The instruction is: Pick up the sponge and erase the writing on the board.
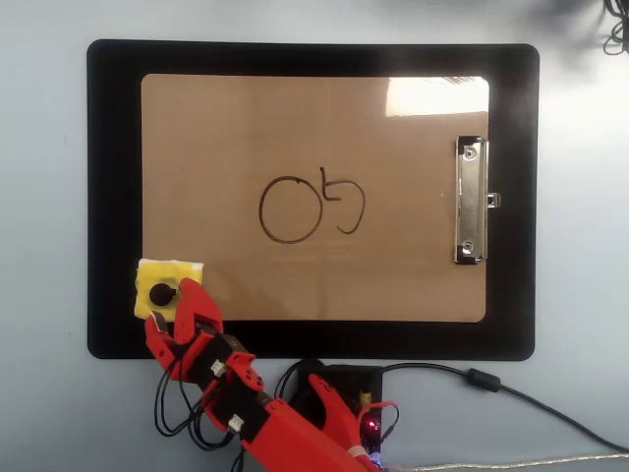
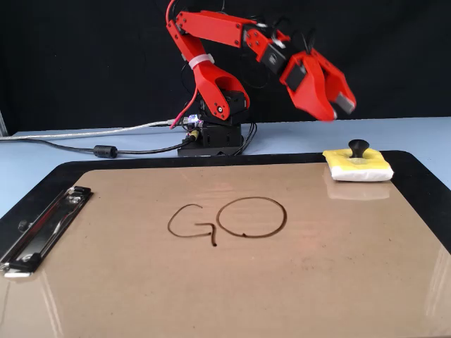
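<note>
The yellow sponge [image 1: 157,274] with its black knob lies at the board's lower-left corner in the overhead view; in the fixed view the sponge [image 2: 357,168] sits at the far right. My red gripper [image 1: 172,304] hangs open over the sponge's near edge, its jaws spread apart. The fixed view shows the gripper [image 2: 337,113] well above the sponge and not touching it. The tan board [image 1: 314,128] [image 2: 211,282] carries the writing [image 1: 313,206] [image 2: 229,220], a circle and a "5"-like figure, at its middle.
A silver clip [image 1: 471,202] [image 2: 42,229] sits on one short edge of the board. A black mat [image 1: 113,197] [image 2: 423,176] lies under the board. The arm's base [image 2: 215,137] and its cables [image 1: 511,393] [image 2: 106,150] are along the near table edge.
</note>
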Tool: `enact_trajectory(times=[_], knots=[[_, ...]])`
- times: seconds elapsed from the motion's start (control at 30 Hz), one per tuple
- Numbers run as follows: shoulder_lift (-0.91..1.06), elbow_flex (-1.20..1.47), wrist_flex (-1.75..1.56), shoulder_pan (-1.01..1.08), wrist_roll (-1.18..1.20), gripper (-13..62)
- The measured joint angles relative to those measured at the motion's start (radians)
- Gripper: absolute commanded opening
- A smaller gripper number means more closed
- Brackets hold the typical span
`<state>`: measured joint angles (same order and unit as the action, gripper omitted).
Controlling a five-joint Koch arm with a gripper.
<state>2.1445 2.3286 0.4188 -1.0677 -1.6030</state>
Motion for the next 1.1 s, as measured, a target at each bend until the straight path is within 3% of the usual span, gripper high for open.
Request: enact_trajectory(times=[0.3,0.73,0.83,1.1], knots=[[-0.259,0.14,-0.474,-0.044,0.037,32.6],[-0.422,0.14,-0.62,-0.066,0.041,31.6],[-0.43,0.149,-0.626,-0.066,0.04,24.2],[-0.454,0.199,-0.752,-0.041,0.044,-8.0]])
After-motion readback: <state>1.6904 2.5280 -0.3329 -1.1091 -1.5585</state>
